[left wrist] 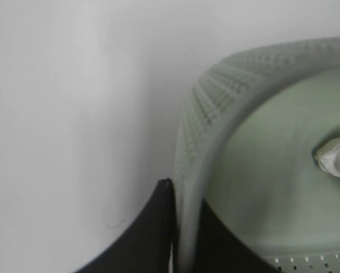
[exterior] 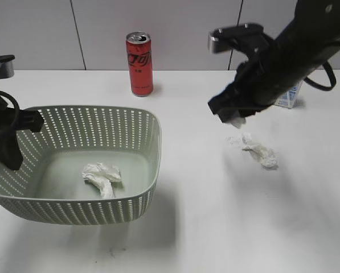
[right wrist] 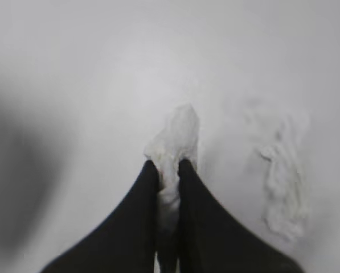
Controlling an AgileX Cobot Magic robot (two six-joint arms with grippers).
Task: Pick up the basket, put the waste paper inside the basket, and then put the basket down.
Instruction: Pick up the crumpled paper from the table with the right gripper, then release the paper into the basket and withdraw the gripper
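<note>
The pale green basket (exterior: 141, 136) is tilted and held off the white table at the left. My left gripper (exterior: 10, 142) is shut on its left rim; the left wrist view shows both jaws (left wrist: 184, 227) clamping the basket wall (left wrist: 215, 102). One wad of waste paper (exterior: 101, 177) lies inside the basket, and it also shows in the left wrist view (left wrist: 338, 159). My right gripper (exterior: 233, 119) is shut on another white wad (right wrist: 175, 145) and holds it above the table. A third wad (exterior: 258, 149) lies on the table below it, also in the right wrist view (right wrist: 281, 176).
A red drink can (exterior: 139, 63) stands at the back behind the basket. A blue-and-white carton (exterior: 289, 96) stands at the back right, mostly hidden by my right arm. A grey panelled wall runs behind the table.
</note>
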